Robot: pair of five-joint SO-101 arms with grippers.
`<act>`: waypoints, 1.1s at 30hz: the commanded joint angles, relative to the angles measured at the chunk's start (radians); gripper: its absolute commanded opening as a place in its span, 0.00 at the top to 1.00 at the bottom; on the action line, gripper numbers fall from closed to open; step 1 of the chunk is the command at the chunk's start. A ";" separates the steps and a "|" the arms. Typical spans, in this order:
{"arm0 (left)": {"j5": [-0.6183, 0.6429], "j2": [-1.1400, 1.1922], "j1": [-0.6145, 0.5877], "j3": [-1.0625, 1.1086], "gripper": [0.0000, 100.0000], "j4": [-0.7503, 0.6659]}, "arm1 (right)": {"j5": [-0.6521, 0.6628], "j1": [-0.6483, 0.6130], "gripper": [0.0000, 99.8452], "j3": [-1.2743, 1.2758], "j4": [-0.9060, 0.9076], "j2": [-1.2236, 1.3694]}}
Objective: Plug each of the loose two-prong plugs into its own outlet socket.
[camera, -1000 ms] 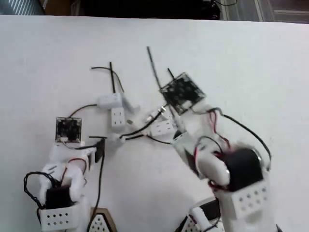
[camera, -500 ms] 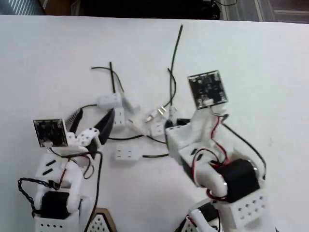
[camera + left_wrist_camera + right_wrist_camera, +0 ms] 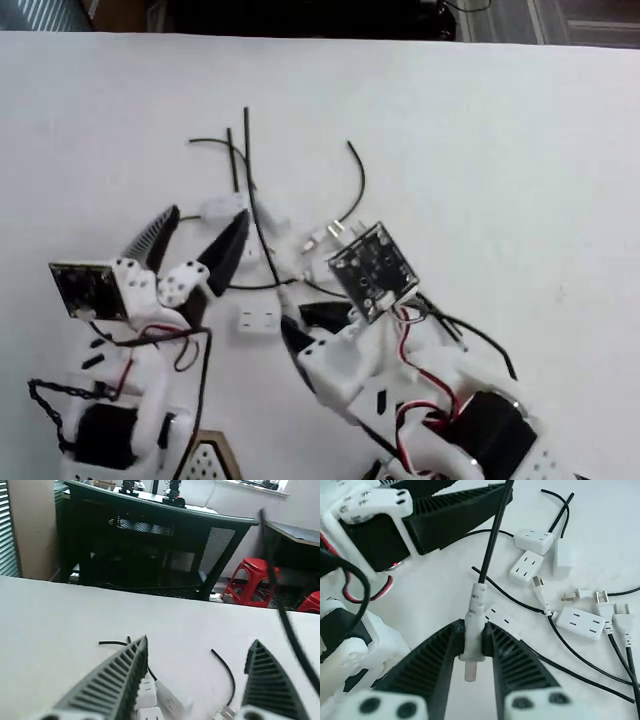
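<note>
Right hand (image 3: 472,630): pinching a white plug (image 3: 476,611) by its body; I see the black cord (image 3: 492,540) running up and away from it.
Plug: held just beside the lone socket block (image 3: 506,622); I can't tell whether the 2 touch.
Left hand (image 3: 190,245): spread wide with nothing in it, near the socket block, over the bench (image 3: 500,150).
Other plugs (image 3: 600,600): lying loose, well apart from the socket block.
Hard to make out: the right hand covers the plug's sides, and I can't count its prongs.
</note>
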 commanded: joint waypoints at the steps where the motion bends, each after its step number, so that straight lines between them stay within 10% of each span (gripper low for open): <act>1: -0.005 -0.005 0.105 -0.109 0.69 0.083 | 0.032 -0.013 0.98 0.034 -0.067 -0.024; 20: -0.160 -0.005 0.372 -0.282 0.69 0.394 | 0.037 -0.008 0.98 0.097 -0.097 -0.016; 28: -0.163 -0.001 0.041 -0.281 0.69 0.460 | 0.037 0.108 0.98 0.138 -0.097 0.007; 33: -0.459 0.001 -0.124 -0.226 0.69 0.459 | 0.035 0.260 0.98 0.153 -0.104 0.142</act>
